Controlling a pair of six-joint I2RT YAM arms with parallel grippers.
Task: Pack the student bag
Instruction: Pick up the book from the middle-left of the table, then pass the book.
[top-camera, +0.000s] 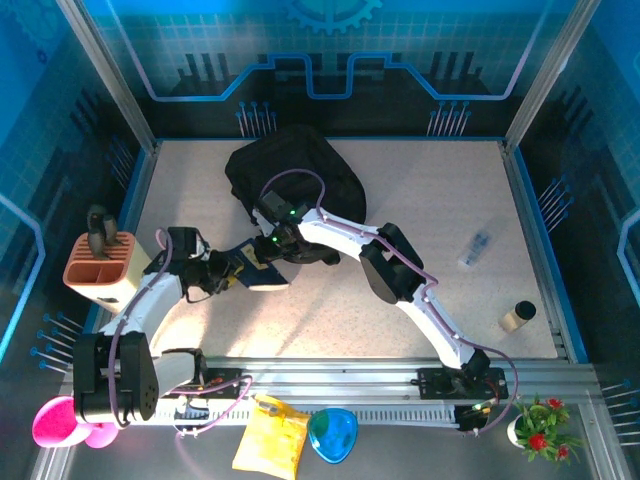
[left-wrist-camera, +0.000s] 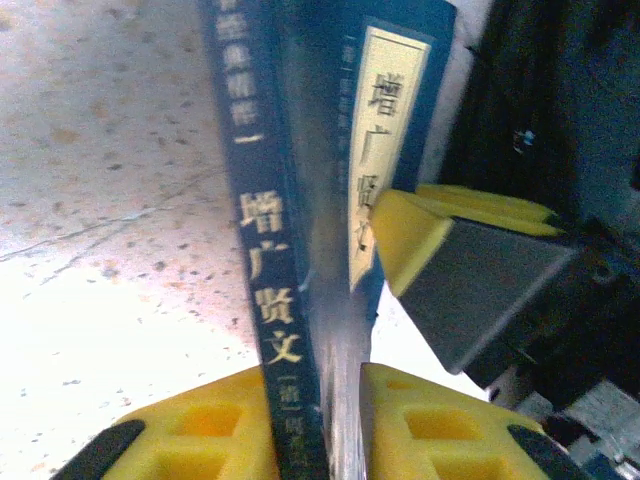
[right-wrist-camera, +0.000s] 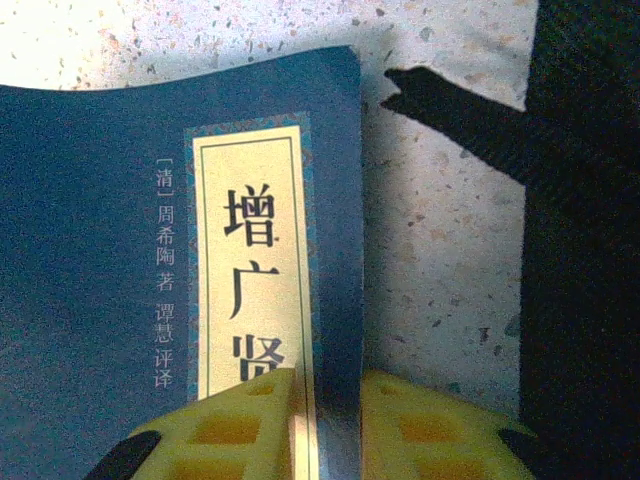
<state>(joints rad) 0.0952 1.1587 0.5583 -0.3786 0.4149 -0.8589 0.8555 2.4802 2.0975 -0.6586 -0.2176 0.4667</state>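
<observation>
- Reach: left arm (top-camera: 140, 305) and right arm (top-camera: 430, 310) bent inward, meeting at blue book (right-wrist-camera: 100, 250).
- Its spine is clamped in left gripper (left-wrist-camera: 340, 425), its cover edge in right gripper (right-wrist-camera: 325, 425).
- Near the book, at twelve o'clock, lies student bag (top-camera: 295, 175).

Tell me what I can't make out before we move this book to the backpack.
Right wrist: blue book title, lower half cut off by the right gripper and frame edge.
Top external: book partly covered by that and the left gripper.
Top external: backpack opening, black on black, right arm overlapping it.
Top external: small grey item, too small to name.
</observation>
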